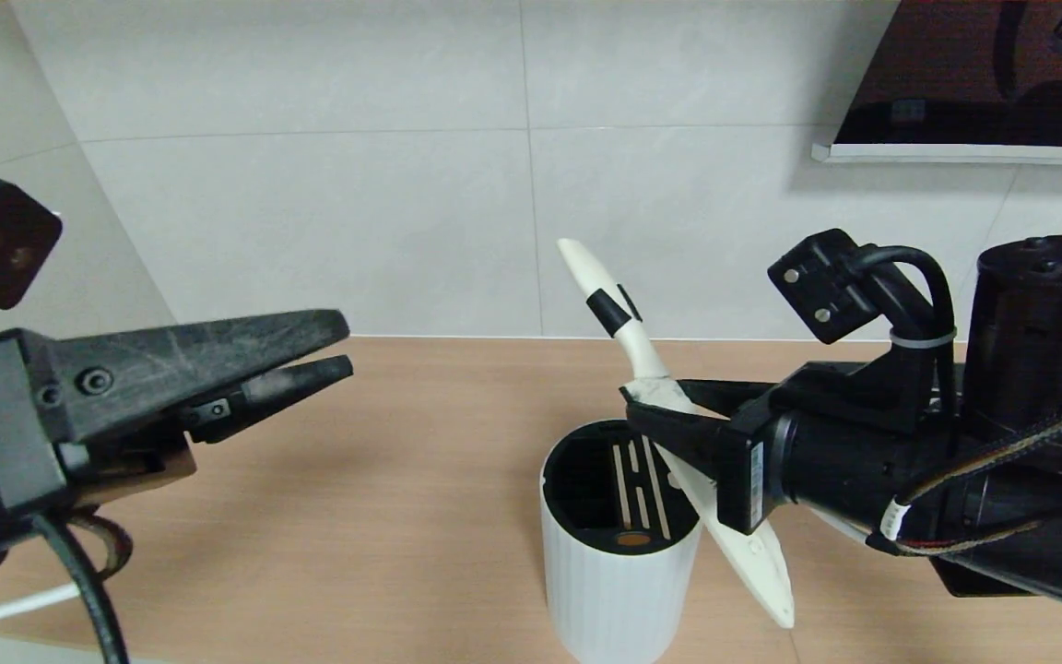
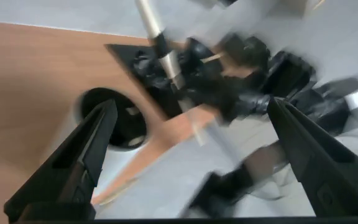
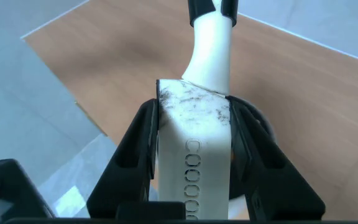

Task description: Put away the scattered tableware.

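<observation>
A white utensil is held tilted in the jaws of the right gripper, over the holder on the worktop, not yet inserted. The left gripper is held aside, jaws wide and empty.

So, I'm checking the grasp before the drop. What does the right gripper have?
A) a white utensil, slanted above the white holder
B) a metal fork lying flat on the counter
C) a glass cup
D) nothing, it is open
A: the right gripper is shut on the white utensil, which slants across the open top of the white holder.
</observation>
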